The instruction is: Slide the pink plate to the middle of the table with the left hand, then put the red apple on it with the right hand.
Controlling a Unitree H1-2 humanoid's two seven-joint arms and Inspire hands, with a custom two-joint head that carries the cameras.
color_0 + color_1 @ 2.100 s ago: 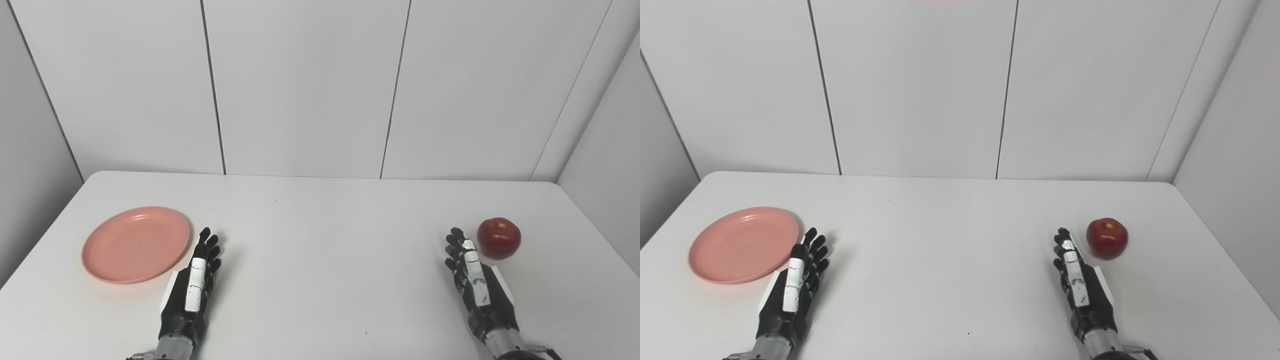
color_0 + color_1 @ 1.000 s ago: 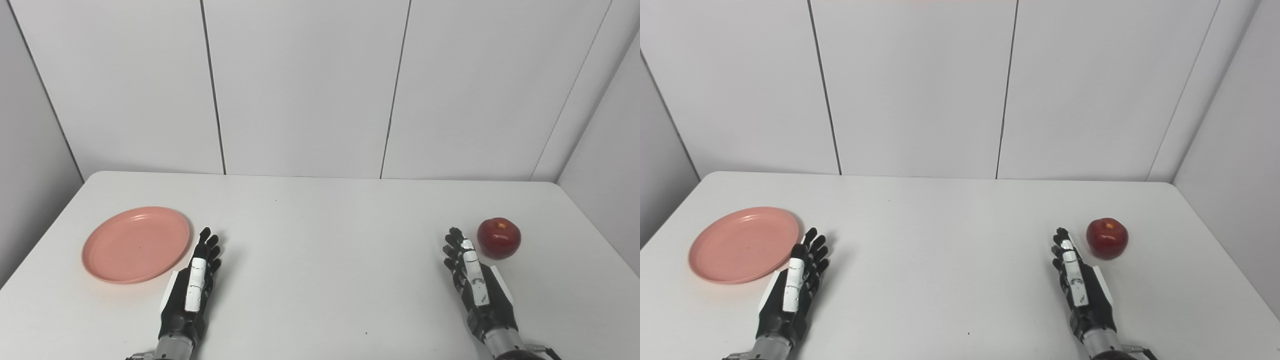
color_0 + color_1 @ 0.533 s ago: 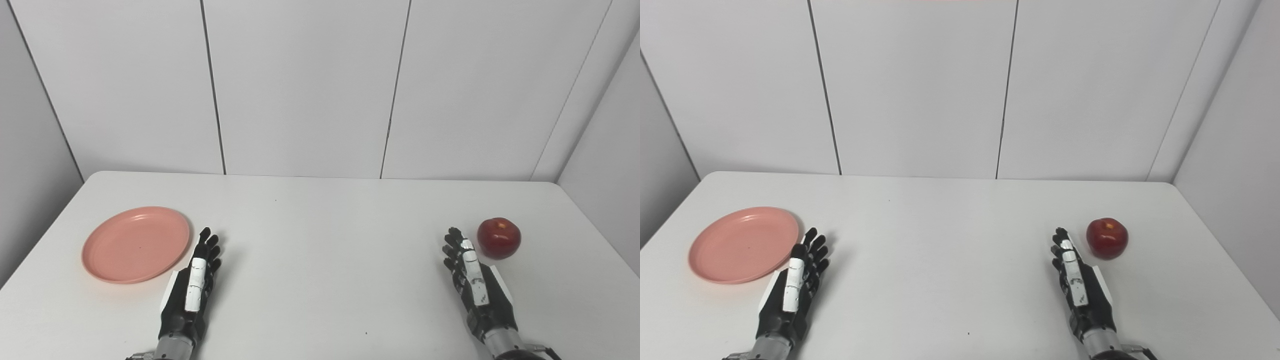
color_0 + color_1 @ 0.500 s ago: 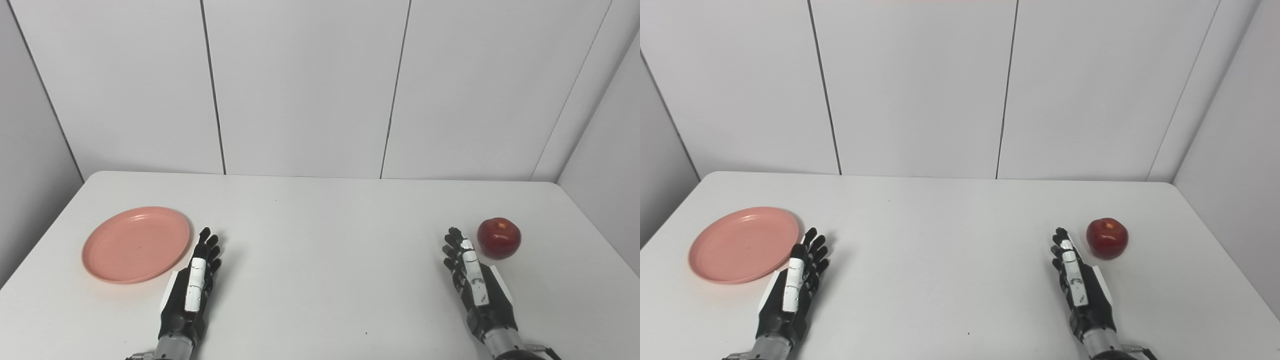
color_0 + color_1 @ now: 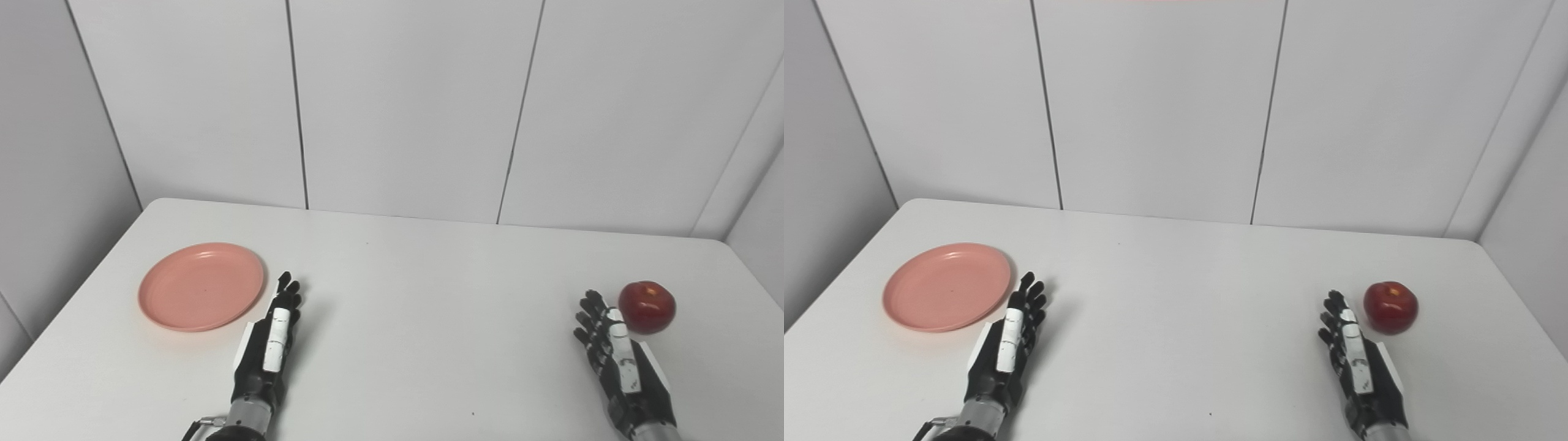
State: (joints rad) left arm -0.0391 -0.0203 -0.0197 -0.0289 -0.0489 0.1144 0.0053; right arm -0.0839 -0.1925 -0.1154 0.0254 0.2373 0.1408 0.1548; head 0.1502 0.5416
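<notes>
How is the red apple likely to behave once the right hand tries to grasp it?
The red apple is round and sits free on the bare table, so a sideways nudge would probably roll it. Its skin shows a glossy highlight, so it may be somewhat slippery. It looks firm, so it should keep its shape. The right hand lies open beside it, not touching.

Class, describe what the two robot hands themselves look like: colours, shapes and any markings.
Both the left robot hand and right robot hand are black, with slim jointed fingers, a white strip along one digit, a white side panel and a grey metal wrist.
</notes>
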